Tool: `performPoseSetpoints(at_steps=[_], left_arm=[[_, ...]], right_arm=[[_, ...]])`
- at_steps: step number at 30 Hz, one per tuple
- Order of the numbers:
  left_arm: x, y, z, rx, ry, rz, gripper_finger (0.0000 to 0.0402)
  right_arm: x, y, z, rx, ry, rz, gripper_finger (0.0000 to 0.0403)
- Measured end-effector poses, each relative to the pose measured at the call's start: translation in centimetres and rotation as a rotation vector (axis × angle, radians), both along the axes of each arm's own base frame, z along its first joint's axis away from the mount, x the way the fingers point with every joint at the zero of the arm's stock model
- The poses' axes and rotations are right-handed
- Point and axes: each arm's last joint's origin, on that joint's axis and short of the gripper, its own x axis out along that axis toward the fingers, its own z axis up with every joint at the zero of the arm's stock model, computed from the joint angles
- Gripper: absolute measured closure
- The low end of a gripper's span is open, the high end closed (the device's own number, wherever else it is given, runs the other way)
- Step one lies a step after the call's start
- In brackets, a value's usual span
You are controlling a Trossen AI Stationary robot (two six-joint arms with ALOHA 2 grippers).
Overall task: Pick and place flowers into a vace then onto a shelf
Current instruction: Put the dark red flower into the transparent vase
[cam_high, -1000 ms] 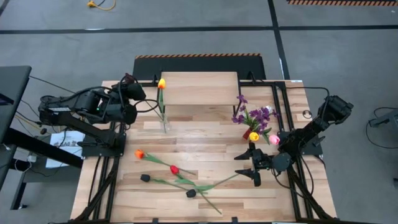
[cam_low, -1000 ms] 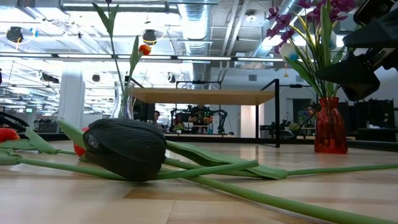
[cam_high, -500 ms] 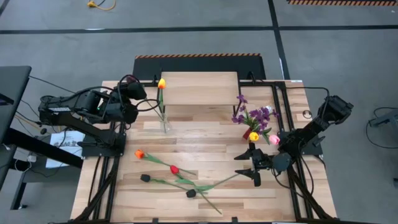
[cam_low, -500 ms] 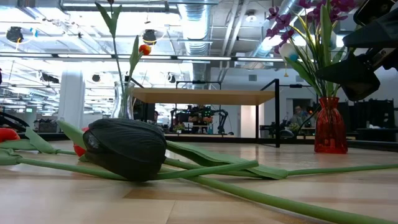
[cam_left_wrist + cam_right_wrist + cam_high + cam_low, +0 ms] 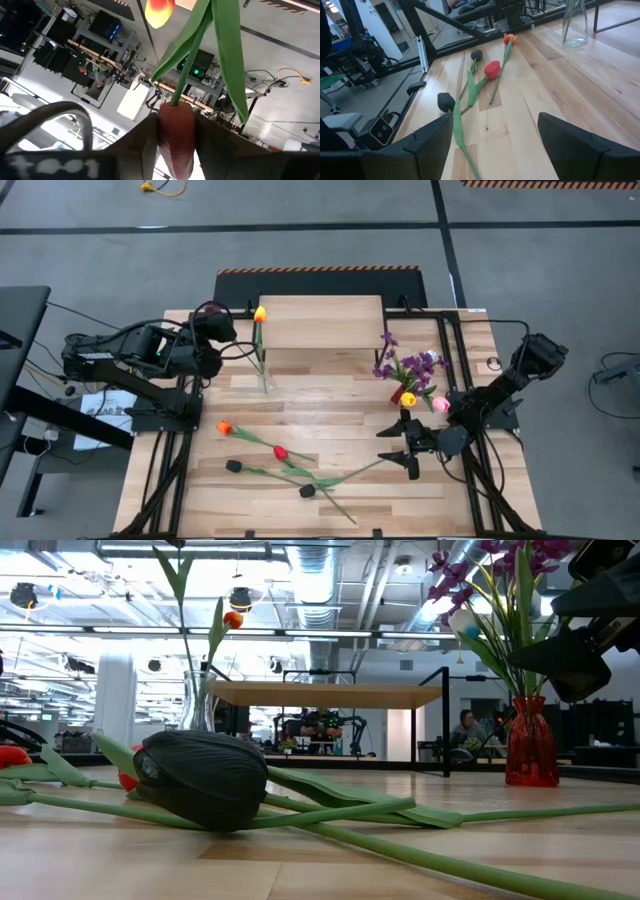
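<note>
In the high view, the left claw [image 5: 214, 329] is seen at the upper left of the counter [image 5: 340, 410], beside the clear vase [image 5: 265, 380]. A yellow-headed flower [image 5: 260, 313] stands in this vase. The shelf [image 5: 320, 321] is at the top centre, with nothing on it. The red vase [image 5: 399, 393] with purple sprigs is at the centre right. Just below it, the right claw [image 5: 398, 446] waits with its jaws wide and nothing in them. Four flowers lie at the lower centre: an orange one [image 5: 224, 427], a red one [image 5: 280, 452] and two black ones.

In the low view, a black head [image 5: 200, 778] fills the foreground. At the left behind it, two stems are seen to rise out of the clear vase, and the taller one leaves the frame at the top.

In the left wrist view, a red tulip head [image 5: 176, 132] is framed closely by the left claw, and its green stem runs away towards the vase. Whether it is gripped or already let go cannot be told.

In the right wrist view, only the lying flowers and the foot of the clear vase are shown.

The step in hand is judged to be the release of this red flower into the clear vase. It should be let go only when the stem end is well inside the neck. The claw should then be drawn off slowly along the stem line, clear of the leaves, so that the light vase is not tipped.
</note>
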Motion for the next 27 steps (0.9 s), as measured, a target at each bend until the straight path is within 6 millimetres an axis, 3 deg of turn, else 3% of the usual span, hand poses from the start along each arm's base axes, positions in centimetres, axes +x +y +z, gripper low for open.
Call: performPoseSetpoints(at_steps=[8, 16, 21, 27], left_arm=[[0.05, -0.07, -0.11, -0.063, -0.046, 0.003, 0.0259], [0.38, -0.16, -0.02, -0.109, -0.116, 0.004, 0.0259], [0.90, -0.39, 0.05, -0.234, -0.238, -0.001, 0.0259], [0.95, -0.42, 0.02, -0.246, -0.224, -0.016, 0.0259]], right_arm=[[0.00, 0.00, 0.00, 0.000, 0.000, 0.000, 0.0117], [0.00, 0.00, 0.00, 0.000, 0.000, 0.000, 0.0117], [0.00, 0.00, 0.00, 0.000, 0.000, 0.000, 0.0117], [0.00, 0.00, 0.00, 0.000, 0.000, 0.000, 0.0117]])
